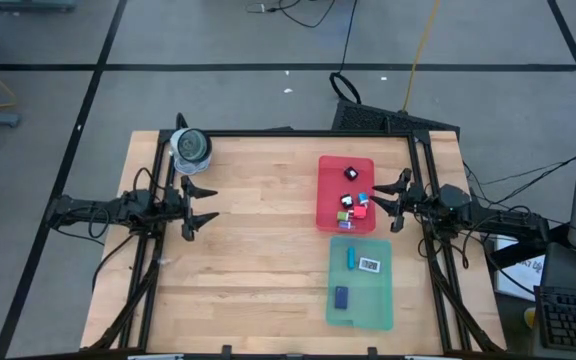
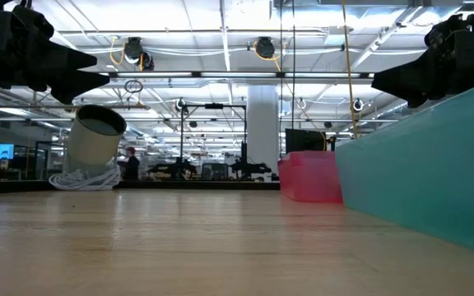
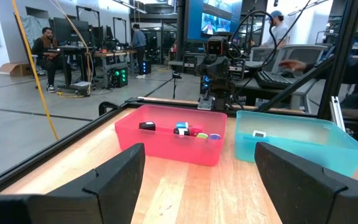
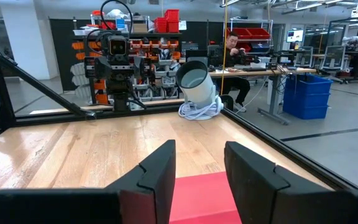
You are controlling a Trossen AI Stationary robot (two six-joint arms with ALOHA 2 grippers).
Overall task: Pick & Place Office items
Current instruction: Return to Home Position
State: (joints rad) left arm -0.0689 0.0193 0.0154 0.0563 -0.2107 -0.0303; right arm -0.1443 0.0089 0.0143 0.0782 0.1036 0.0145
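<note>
Several small office items [image 1: 353, 200], black, blue, pink, red and green, lie in the red tray [image 1: 328, 215]; they also show in the left wrist view [image 3: 182, 129]. A blue bar [image 1: 351, 257], a white labelled tag [image 1: 369, 265] and a dark block [image 1: 341, 296] lie in the green tray [image 1: 383, 310]. My left gripper [image 1: 206, 203] is open and empty at the table's left side. My right gripper [image 1: 386, 198] is open and empty, above the red tray's right edge [image 4: 197, 186].
A grey round roll [image 1: 190, 148] with a white cord stands at the table's far left corner; it also shows in the right wrist view [image 4: 196, 84]. Bare wood [image 1: 258, 250] lies between the arms. People sit and stand at desks in the room beyond the table.
</note>
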